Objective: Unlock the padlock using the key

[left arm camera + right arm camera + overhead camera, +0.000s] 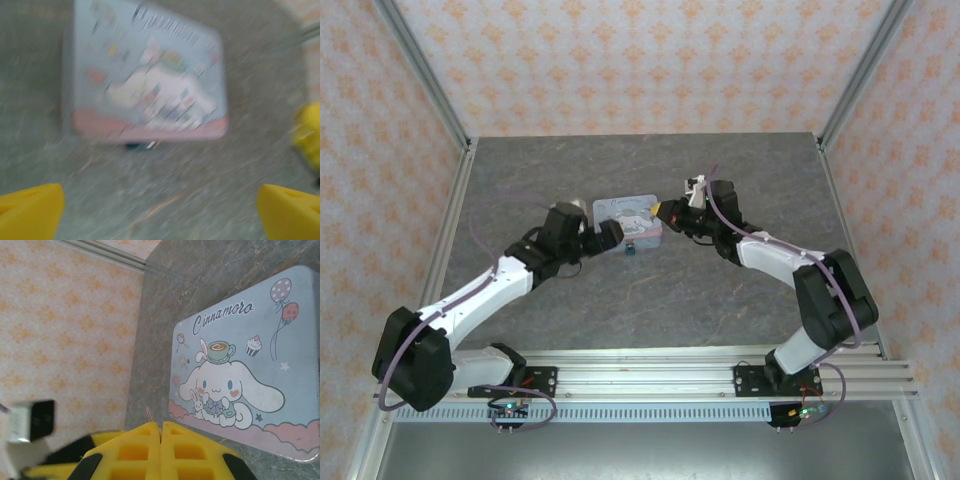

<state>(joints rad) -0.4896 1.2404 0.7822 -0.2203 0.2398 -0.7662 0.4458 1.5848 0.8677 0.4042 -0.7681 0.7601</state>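
The small padlock (pixel 631 248) hangs from the latch on the near side of the pale blue tin (pixel 628 216), the left gripper (pixel 608 234) stands wide open close by, and the right gripper (pixel 666 211) has its fingers pressed together at the tin's right side.

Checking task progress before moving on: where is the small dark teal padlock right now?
Top view: the small dark teal padlock hangs from the latch at the middle of the near side of the pale blue rectangular cartoon tin.
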